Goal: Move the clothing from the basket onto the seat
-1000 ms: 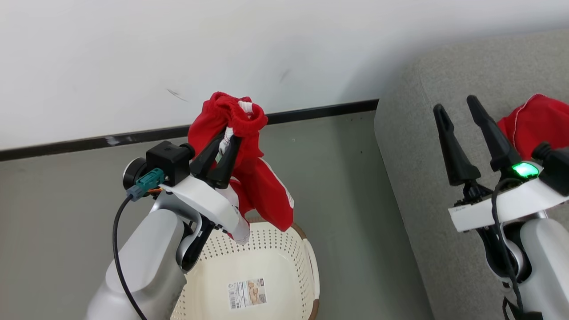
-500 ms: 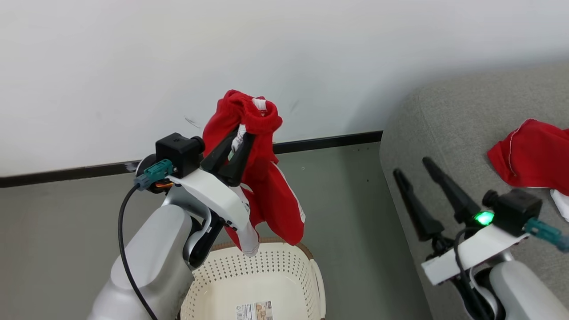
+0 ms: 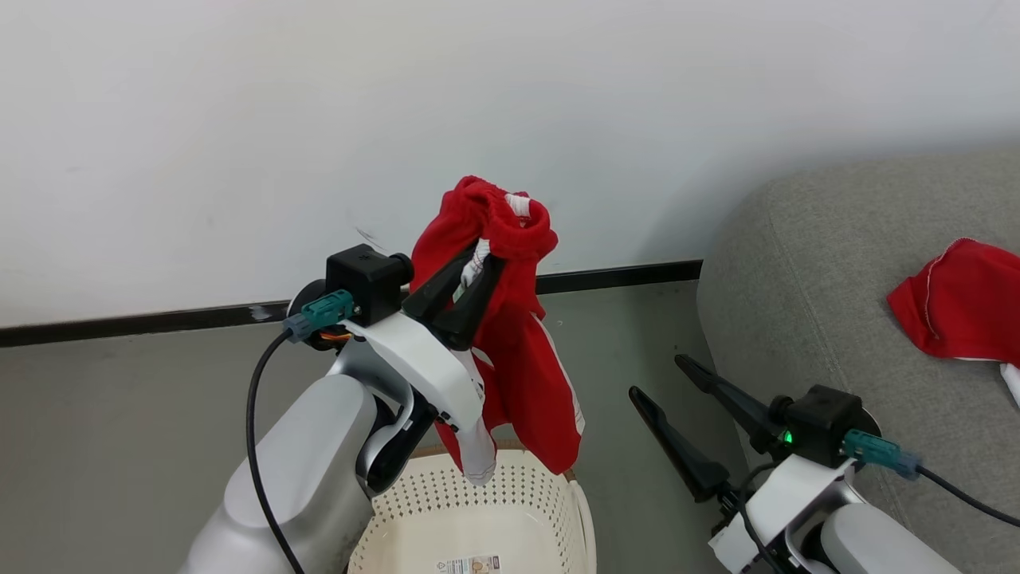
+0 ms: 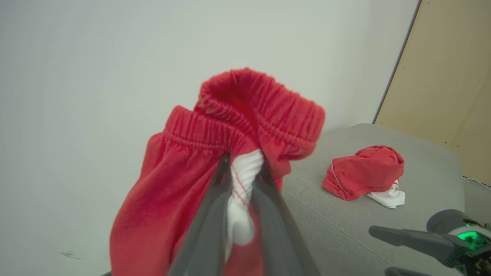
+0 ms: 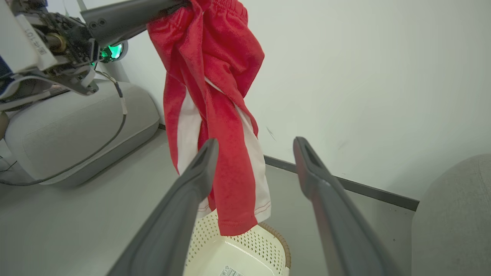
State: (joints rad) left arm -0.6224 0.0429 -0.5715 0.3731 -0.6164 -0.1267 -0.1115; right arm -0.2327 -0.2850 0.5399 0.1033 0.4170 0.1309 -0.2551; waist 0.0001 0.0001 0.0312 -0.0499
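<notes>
One pair red shorts [image 3: 526,375], waistband pinched by left gripper [image 3: 486,253]; right gripper [image 3: 657,375] spread, empty. Risk: pinch slips before reaching seat [image 3: 797,303].

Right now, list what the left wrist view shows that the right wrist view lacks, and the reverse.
Left wrist view: a second red garment lying on the seat, and a tan panel. Right wrist view: the basket below the hanging shorts, and a dark baseboard. Shared: the shorts pinched in the left gripper, the open right gripper, the seat, the white wall.
</notes>
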